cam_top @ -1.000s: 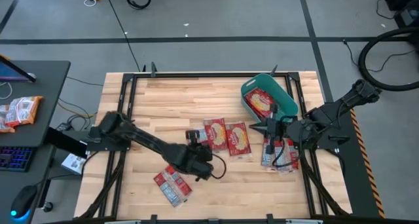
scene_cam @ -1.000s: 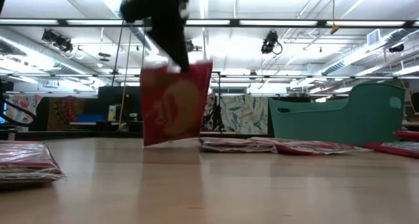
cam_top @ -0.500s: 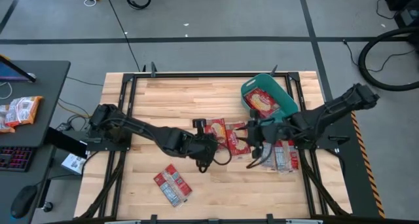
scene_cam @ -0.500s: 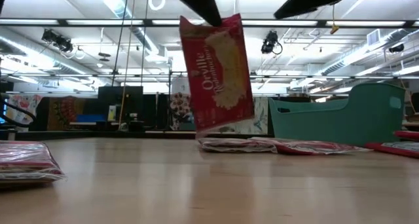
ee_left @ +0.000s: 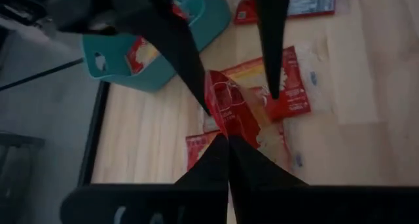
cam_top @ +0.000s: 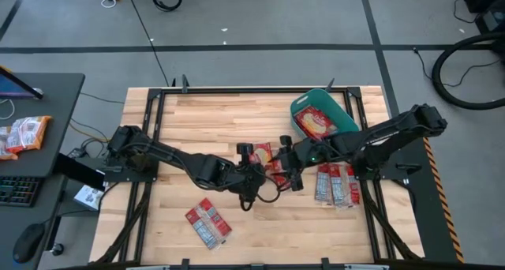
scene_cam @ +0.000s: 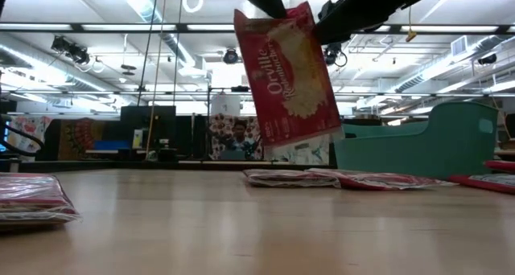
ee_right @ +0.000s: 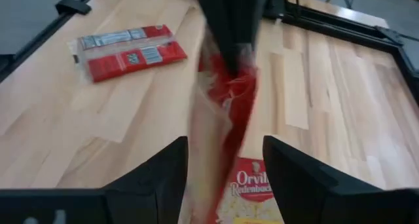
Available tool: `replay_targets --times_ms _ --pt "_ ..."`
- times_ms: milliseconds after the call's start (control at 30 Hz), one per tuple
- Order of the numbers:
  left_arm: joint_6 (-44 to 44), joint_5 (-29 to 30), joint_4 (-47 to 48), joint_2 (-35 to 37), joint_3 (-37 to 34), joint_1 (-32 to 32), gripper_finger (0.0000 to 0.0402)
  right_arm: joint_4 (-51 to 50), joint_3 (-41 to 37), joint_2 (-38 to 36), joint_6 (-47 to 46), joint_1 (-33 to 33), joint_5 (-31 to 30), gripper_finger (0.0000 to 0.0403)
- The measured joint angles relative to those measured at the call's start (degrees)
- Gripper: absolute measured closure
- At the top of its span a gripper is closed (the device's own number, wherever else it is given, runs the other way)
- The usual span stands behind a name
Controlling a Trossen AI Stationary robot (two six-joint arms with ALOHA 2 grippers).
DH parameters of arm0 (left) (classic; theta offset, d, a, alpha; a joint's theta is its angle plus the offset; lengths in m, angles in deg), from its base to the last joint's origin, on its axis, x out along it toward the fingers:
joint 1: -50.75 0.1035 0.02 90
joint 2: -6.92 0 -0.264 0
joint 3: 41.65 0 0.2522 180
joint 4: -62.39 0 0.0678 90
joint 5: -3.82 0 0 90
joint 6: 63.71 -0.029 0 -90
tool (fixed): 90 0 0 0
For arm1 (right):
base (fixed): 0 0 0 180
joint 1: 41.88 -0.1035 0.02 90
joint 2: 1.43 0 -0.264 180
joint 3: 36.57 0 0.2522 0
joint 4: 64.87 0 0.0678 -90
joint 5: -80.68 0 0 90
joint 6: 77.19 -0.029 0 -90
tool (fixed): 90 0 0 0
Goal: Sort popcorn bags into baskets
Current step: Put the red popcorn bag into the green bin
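My left gripper (cam_top: 256,167) is shut on a red popcorn bag (scene_cam: 290,82) and holds it in the air above the table's middle. My right gripper (ee_right: 225,142) is open. Its fingers (ee_left: 177,50) stand on either side of the hanging bag's upper part; I cannot tell whether one tip brushes it. The teal basket (cam_top: 338,112) stands at the far right with one bag (cam_top: 316,124) lying in it. More bags lie flat on the wood under the grippers (cam_top: 272,161), to the right (cam_top: 335,183) and near the front left (cam_top: 207,223). My left gripper pinches the bag's top edge (ee_left: 226,127) between its two shut fingers. The fingers slant down from the table's left. The bag hangs below them, tilted, with its printed face toward the near edge and its lower end (scene_cam: 302,150) clear of the table.
A dark metal frame (cam_top: 154,112) runs along the table's edges. A desk (cam_top: 47,96) at the left carries orange-and-white packets (cam_top: 24,133) and a keyboard. Bare wood lies at the far left and along the near edge.
My left gripper has risen and gone toward the table's right with the bag, which is lifted clear and has turned. My right gripper has come down and toward the table's left, up to the bag, and has opened.
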Motion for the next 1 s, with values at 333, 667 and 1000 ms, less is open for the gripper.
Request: replay_targets --times_ms 333,667,1000 --pt "-8.3 3.4 -7.3 0.0 1.2 0.2 0.0397 0.9 0.0 -0.1 -1.6 0.6 1.2 0.031" --pt "-7.1 3.5 -7.5 0.0 1.2 0.6 0.0325 -2.1 0.0 -0.1 -1.7 0.6 0.7 0.0367" --pt "0.6 3.3 1.3 2.0 -2.3 0.2 0.0232 -14.4 0.0 -7.9 -2.6 1.3 -9.9 0.0381"
